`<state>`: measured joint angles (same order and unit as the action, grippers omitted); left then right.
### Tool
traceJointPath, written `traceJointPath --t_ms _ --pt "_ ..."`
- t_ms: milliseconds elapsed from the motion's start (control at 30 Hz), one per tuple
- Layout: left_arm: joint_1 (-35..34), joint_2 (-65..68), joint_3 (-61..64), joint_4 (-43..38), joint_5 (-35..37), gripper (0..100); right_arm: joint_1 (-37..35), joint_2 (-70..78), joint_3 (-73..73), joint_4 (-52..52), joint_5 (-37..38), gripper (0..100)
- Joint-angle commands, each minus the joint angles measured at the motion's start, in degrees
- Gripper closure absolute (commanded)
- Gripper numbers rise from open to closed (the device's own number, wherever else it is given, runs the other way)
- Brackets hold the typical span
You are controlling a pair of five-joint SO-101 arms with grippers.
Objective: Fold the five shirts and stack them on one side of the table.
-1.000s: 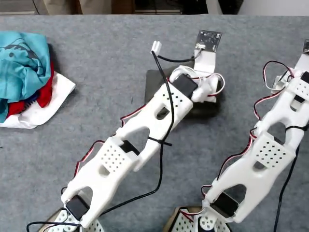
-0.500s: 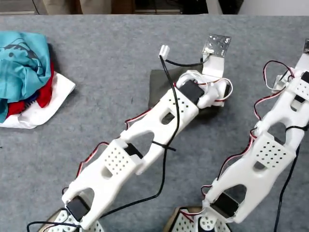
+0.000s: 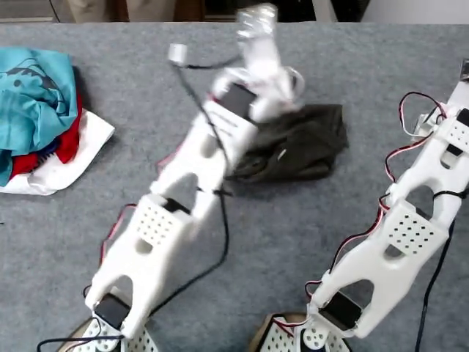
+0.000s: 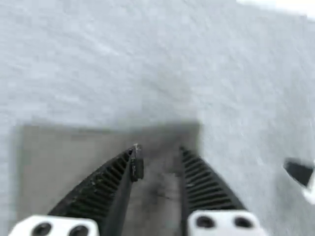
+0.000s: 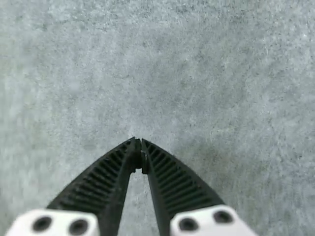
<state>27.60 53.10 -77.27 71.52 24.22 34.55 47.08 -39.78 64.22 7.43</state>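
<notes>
While the left arm (image 3: 183, 191) reached across the grey desk (image 3: 124, 66) toward its far middle, the dark olive shirt (image 3: 300, 147) lay rumpled on the desk near the centre, just beside that arm's wrist, with its near-left edge hidden behind the arm. From above, the end of this arm was only a pale smear near the far edge of the desk. In the left wrist view the left tool (image 4: 157, 160) stood open, a clear gap between its two ribbed jaws. It hung over a flat, dark patch of cloth that was probably the same shirt, though the blur made that hard to confirm, and nothing could be made out between the jaws. The other shirts sat heaped at the far left of the desk, well apart from the olive one: a teal shirt (image 3: 33, 92) bunched on top, a red shirt (image 3: 71, 136) poking out beneath it, and a white shirt (image 3: 44, 180) at the bottom, spread out toward the middle of the desk. The right arm (image 3: 410, 220) ran along the right side of the desk. The right tool (image 5: 138, 155) was closed, its jaw tips touching, over bare grey desk surface and gripping nothing
</notes>
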Motion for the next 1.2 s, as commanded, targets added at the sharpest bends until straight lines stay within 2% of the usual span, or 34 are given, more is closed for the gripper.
traceJointPath --t_ms 0,200,333,667,1000,1167 --pt "-4.22 1.19 -1.05 1.49 0.53 98 -4.09 -2.42 -5.23 6.51 5.27 99.4" --pt "-5.19 8.31 0.09 0.62 0.62 98 -20.62 -2.42 -13.58 20.13 19.43 99.4" --pt "-7.38 12.35 0.26 -0.53 0.62 98 -28.09 -2.51 -14.11 24.09 23.3 99.4" --pt "-10.29 15.78 0.09 -2.55 0.7 98 -34.33 -2.33 -13.58 23.91 23.82 99.4" --pt "-10.2 15.78 0.09 -2.55 0.7 98 -35.65 -3.56 -23.43 25.23 22.51 99.4" --pt "-10.2 15.78 0.09 -2.55 0.7 98 -35.56 1.71 -20.44 22.42 22.68 99.4"
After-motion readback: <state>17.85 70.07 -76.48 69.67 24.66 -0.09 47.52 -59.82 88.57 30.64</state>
